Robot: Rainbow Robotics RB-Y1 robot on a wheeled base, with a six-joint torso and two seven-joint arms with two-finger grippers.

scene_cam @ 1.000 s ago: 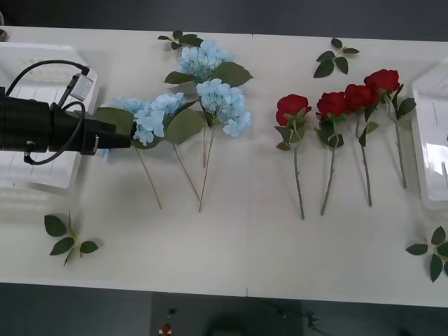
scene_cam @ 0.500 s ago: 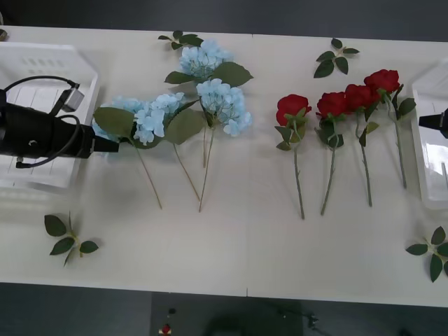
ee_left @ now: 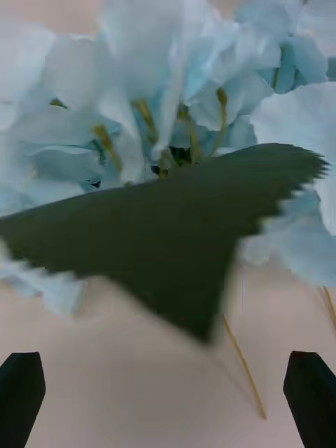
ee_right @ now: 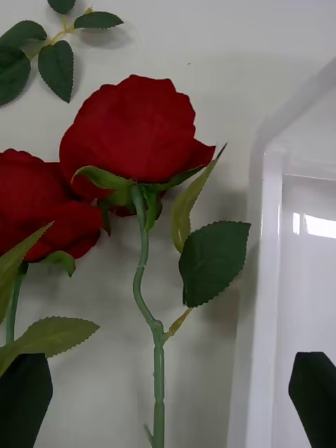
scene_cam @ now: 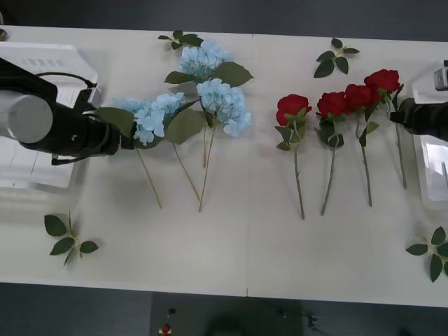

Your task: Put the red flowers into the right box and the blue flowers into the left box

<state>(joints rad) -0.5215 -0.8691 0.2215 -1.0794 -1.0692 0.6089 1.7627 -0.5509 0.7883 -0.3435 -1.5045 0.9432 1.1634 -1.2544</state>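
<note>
Four blue flowers (scene_cam: 224,105) lie left of centre on the table, and several red flowers (scene_cam: 332,103) lie in a row to the right. My left gripper (scene_cam: 127,142) is open at the leftmost blue flower (ee_left: 168,105), low over its big green leaf (ee_left: 168,238), with its black fingers (ee_left: 21,392) apart. My right gripper (scene_cam: 396,117) is open beside the rightmost red flower (ee_right: 133,133), its fingers (ee_right: 311,392) straddling the stem (ee_right: 158,364) and the rim of the right box (ee_right: 255,294). The left box (scene_cam: 42,52) stands behind my left arm.
Loose green leaf sprigs lie at the back centre (scene_cam: 180,38), back right (scene_cam: 334,59), front left (scene_cam: 68,238) and front right (scene_cam: 434,252). The right box (scene_cam: 427,84) sits at the table's right edge. Bare tabletop stretches along the front.
My left arm drew back a little, turned, and came forward again to the leftmost blue flower. My right arm came in from the right edge toward the rightmost red flower.
</note>
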